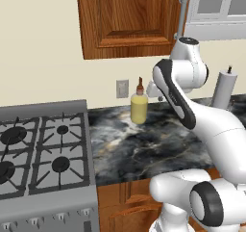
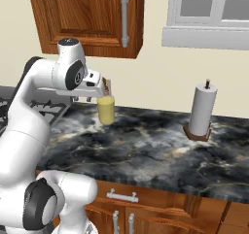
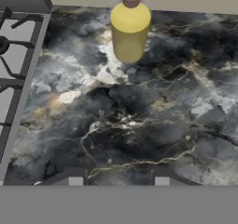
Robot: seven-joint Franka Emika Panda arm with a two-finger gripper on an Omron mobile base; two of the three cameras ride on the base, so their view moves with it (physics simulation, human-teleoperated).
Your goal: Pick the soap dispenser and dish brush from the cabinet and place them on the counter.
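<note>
The yellow bottle (image 1: pixel 139 107) stands on the counter (image 1: pixel 144 149) at the gripper's (image 2: pixel 105 89) twelve o'clock, its jaws parted and empty, so any swing could topple it.

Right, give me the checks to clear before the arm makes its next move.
1. Soap dispenser out of the cabinet and upright on the counter: not ok, the yellow bottle there is not it.
2. End effector clear of the yellow bottle: cannot tell; in the right base view it sits right at the bottle's top, while the hand view shows nothing between the fingertips.
3. Cabinet door open for the dish brush: not ok, it looks closed.
4. Dish brush located: cannot tell.
5. Paper towel holder out of the arm's way: ok, far to the right.
</note>
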